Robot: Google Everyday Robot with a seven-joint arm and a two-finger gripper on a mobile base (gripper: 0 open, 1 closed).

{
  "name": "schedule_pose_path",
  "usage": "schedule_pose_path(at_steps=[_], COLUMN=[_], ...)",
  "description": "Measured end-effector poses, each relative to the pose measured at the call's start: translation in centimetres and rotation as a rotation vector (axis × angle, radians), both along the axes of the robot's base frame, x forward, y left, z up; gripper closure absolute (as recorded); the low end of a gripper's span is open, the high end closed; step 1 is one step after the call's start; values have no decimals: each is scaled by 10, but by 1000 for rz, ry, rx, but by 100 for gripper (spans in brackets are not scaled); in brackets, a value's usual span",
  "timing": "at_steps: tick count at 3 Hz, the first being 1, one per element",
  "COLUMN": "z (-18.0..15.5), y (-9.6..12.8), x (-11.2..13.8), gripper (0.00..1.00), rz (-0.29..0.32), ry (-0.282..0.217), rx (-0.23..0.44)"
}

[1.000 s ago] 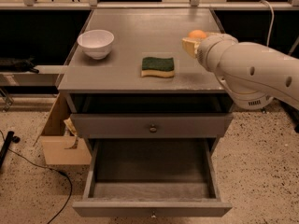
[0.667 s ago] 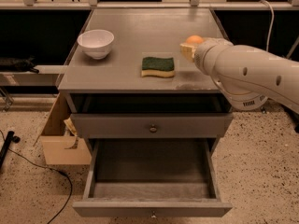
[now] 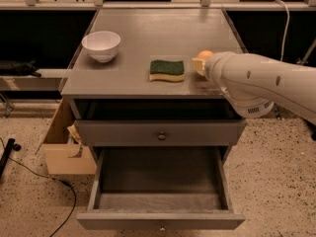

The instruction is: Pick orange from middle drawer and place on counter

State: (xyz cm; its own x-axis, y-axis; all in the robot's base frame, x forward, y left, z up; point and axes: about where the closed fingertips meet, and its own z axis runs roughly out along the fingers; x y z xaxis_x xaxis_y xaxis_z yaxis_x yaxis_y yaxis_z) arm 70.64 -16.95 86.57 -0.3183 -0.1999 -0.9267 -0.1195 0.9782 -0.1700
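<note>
Over counter [image 3: 148, 33], orange [image 3: 205, 55] (at hand [image 3: 199, 66]).

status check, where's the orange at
Status: gripper over counter, right side, orange at its tip. Below, middle drawer open. Nearby: green sponge just left of gripper, white bowl far left.

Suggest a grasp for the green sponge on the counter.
Probably best from above, pinching the green sponge across its shorter span, mid-length: it lies flat on the counter, a low rectangle with both long edges exposed. The gripper is beside it, by the orange.
</note>
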Motion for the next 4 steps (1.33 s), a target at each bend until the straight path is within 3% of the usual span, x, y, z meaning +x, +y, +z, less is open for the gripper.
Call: schedule_pose_path(at_steps=[1, 2, 3, 4], z=[-1, -1, -1, -1], y=[0, 0, 0, 0], x=[0, 0, 0, 0], gripper=[100, 82, 51, 28], rz=[-1, -1, -1, -1], ry=[2, 2, 2, 2], rx=[1, 1, 1, 1])
